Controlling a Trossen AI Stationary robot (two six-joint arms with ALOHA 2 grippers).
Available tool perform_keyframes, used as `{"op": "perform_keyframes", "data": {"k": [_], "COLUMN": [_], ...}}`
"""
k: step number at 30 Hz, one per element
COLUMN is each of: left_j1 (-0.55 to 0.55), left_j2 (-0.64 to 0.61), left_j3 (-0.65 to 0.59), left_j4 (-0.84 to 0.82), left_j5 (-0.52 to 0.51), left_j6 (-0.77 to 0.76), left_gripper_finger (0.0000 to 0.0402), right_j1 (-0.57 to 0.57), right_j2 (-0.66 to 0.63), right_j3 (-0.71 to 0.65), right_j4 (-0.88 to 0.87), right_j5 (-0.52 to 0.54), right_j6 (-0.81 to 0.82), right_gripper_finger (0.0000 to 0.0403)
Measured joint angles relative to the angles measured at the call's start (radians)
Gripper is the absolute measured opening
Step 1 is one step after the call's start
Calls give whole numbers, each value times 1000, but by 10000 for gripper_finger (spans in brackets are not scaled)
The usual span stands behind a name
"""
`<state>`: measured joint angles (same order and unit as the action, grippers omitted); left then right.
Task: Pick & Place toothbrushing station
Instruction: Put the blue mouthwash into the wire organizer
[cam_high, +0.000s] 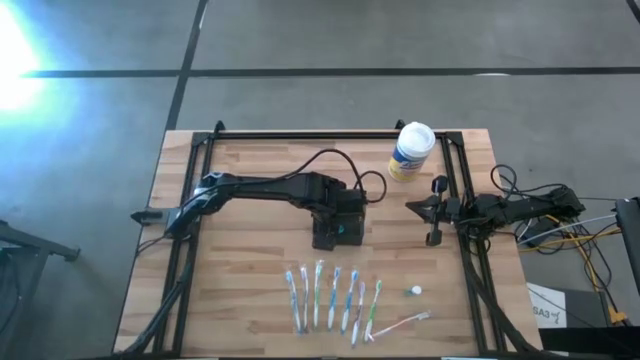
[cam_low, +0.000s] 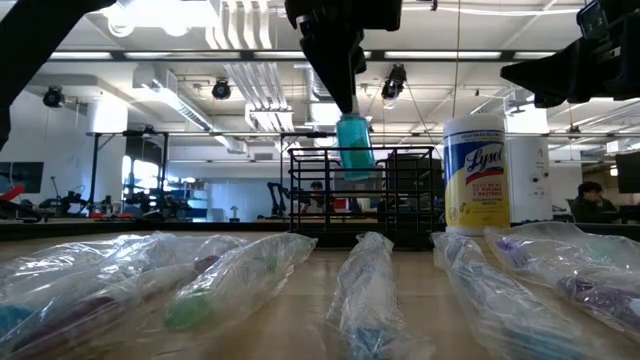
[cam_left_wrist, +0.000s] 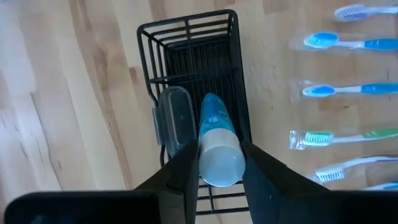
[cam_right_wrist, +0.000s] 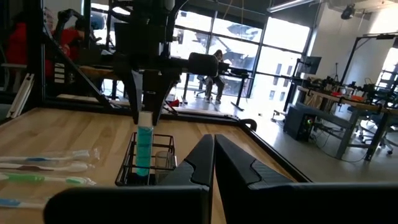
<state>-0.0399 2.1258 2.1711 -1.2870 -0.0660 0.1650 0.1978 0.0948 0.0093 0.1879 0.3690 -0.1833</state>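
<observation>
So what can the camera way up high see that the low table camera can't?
Only the high view shows the whole row of toothbrushes, the right gripper waiting at the table's right edge, and the black station from above. Only the low view shows the room behind, with a person sitting there. Both show the left gripper holding the blue tube, and the Lysol canister.

Toothbrushing station (cam_high: 330, 232) sitting mid-table, row of toothbrushes (cam_high: 335, 298) lying before it, canister (cam_high: 410, 151) standing behind to its right, tube (cam_left_wrist: 217, 146) hanging over the station.
</observation>
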Motion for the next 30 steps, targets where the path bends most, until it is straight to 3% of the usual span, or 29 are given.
{"op": "perform_keyframes", "data": {"k": [30], "left_j1": [1], "left_j2": [-1], "left_j3": [-160], "left_j4": [135], "left_j5": [5], "left_j6": [0], "left_gripper_finger": [101], "right_j1": [0], "right_j2": [0], "right_j3": [0], "right_j4": [0], "right_j5": [0], "right_j6": [0], "right_gripper_finger": [8]}}
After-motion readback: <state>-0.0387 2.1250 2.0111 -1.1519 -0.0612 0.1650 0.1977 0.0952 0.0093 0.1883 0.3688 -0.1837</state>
